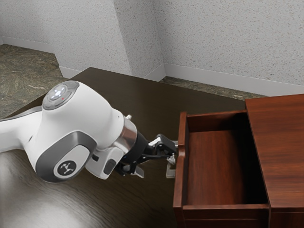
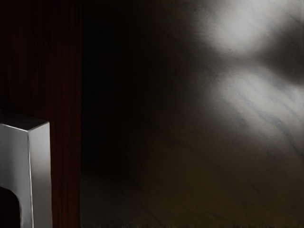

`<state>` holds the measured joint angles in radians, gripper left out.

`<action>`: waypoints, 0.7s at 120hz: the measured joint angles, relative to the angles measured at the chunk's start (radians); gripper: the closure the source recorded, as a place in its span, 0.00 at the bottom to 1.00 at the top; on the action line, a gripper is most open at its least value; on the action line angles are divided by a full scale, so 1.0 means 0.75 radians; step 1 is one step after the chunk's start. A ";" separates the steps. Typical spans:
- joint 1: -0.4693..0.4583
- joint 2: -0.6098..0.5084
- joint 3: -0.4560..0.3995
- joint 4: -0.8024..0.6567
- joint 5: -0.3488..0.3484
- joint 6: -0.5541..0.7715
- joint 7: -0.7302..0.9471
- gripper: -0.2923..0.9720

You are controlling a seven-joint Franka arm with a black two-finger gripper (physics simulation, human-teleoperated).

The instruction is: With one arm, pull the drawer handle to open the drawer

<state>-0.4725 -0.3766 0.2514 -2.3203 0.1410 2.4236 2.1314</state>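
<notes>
Drawer stands well out of its cabinet on the desk. Handle on its front lies right at the tool, on the exterior view's right side of it. I cannot tell whether the tool clamps it. Any further pull would run leftward.

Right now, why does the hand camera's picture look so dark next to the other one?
Wrist view: the drawer front sits in deep shadow, the metal handle gleams, and pale glare patches the table. Exterior view: evenly lit, with a soft sheen on that table.
</notes>
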 joint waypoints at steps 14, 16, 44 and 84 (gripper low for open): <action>-0.002 -0.009 0.003 0.007 0.035 -0.016 0.000 0.23; -0.003 -0.010 0.003 0.010 0.041 -0.021 0.000 0.23; -0.039 -0.015 0.002 0.075 0.077 -0.108 0.000 0.25; -0.055 0.011 -0.004 0.421 0.127 -0.407 -0.060 0.23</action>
<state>-0.5137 -0.3681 0.2487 -2.0044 0.2364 2.1181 2.0861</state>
